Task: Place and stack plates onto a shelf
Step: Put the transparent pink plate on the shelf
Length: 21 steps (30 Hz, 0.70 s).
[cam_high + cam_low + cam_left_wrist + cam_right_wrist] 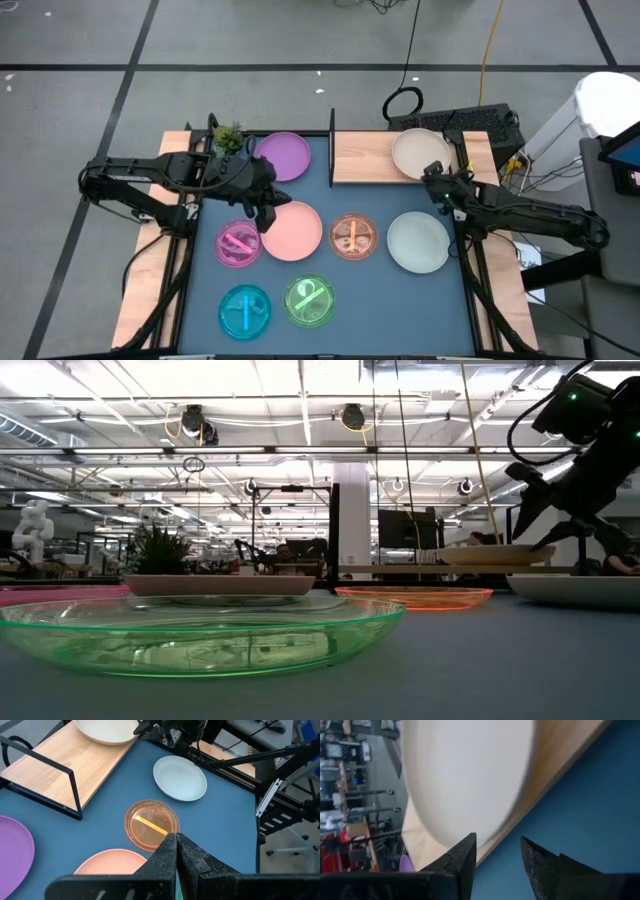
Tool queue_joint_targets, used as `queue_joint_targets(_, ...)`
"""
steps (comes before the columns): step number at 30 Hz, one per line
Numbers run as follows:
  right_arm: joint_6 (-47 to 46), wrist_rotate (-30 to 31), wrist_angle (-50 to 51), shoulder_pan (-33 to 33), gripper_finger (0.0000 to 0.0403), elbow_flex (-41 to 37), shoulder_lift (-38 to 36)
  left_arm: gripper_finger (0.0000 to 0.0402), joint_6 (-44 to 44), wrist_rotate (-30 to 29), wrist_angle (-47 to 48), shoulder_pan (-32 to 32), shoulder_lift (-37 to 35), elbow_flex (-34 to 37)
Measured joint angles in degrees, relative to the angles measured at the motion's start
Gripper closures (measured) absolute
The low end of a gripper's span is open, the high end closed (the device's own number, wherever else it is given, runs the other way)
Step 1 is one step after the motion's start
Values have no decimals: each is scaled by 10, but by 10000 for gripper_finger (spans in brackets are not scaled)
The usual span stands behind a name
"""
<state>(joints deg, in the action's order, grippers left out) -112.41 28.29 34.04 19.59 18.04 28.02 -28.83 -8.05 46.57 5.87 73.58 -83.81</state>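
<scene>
Presently, starting at the left, the left gripper (266, 216) hangs with its fingers pressed together and nothing between them, over the far-left edge of the pink plate (292, 231). Just to its left lies the magenta plate (239, 244); beyond it, the purple plate (283, 156) is partly covered by the arm. The cyan plate (244, 310) and green plate (311, 301) lie nearer the table's front edge. To its right sits the orange-brown plate (353, 237), then the pale mint-white plate (418, 242).

The shelf (365, 157) lies at the table's far side, black upright at its left end. The cream plate (420, 152) rests on its right end, its edge partly hidden by the right gripper (436, 180). That gripper's fingers stand apart at the plate's near rim; contact cannot be made out. The right wrist view shows the plate blurred, just ahead of the spread fingertips (465, 851).
</scene>
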Motion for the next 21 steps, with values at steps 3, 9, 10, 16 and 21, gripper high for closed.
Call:
queue_joint_targets(3, 33, 0, -27, -4, 262, 0, -11, 398, -3, 0, 1, 0, 0, 0)
queue_joint_targets(9, 76, -1, -79, -20, 261, 0, -34, 398, -11, 0, 12, 0, 0, 0)
queue_joint_targets(10, 83, -1, -87, -24, 261, 0, -38, 398, -14, 0, 15, 0, 0, 0)
queue_joint_targets(16, 117, -31, -147, -42, 261, 0, -60, 398, -34, 0, 18, 0, 0, 0)
queue_joint_targets(21, 165, -66, -216, -60, 261, 0, -73, 398, -61, 0, 23, 0, 0, 0)
